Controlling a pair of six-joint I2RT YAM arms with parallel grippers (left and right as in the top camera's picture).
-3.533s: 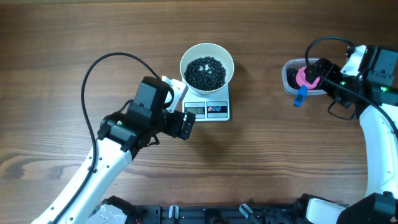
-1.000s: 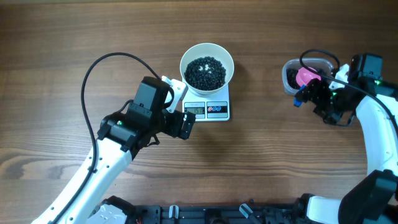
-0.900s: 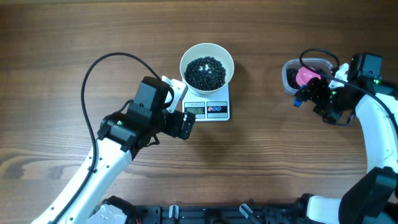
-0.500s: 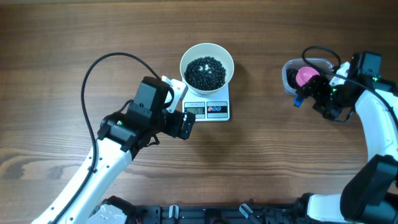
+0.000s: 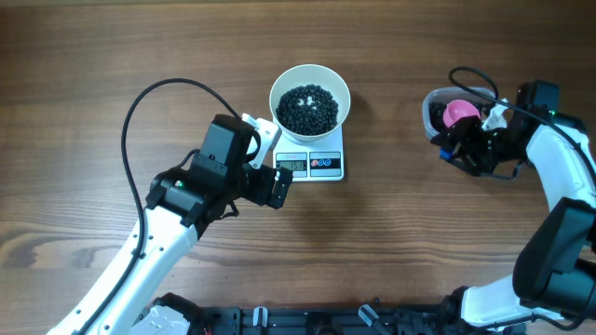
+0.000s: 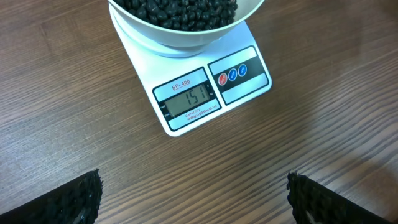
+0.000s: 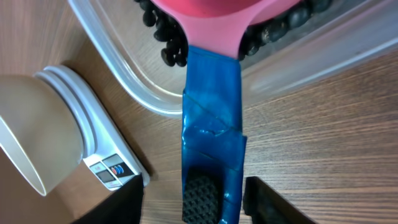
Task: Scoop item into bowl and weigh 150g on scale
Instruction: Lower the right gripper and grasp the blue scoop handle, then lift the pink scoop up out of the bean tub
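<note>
- The white scale [image 5: 310, 165] sits mid-table and carries the white bowl [image 5: 275, 100], which holds a dark heap of tiny black beans [image 5: 309, 107].
- Its display [image 6: 186, 99] reads 151, so the target looks met. More scooping seems unneeded.
- The left tool [image 5: 274, 160] hovers just beside the scale's display edge. Its fingers are spread wide and hold nothing.
- Well apart from the scale, past its button end, a clear tub [image 5: 430, 116] holds more beans and a pink scoop [image 5: 456, 112].
- The right tool [image 5: 466, 149] straddles the scoop's blue-taped handle [image 7: 211, 106]. Slim gaps show on both sides, so it is not pinching.
- Best practice here: keep both tools off the scale, and do not drag the handle or tip the tub.
</note>
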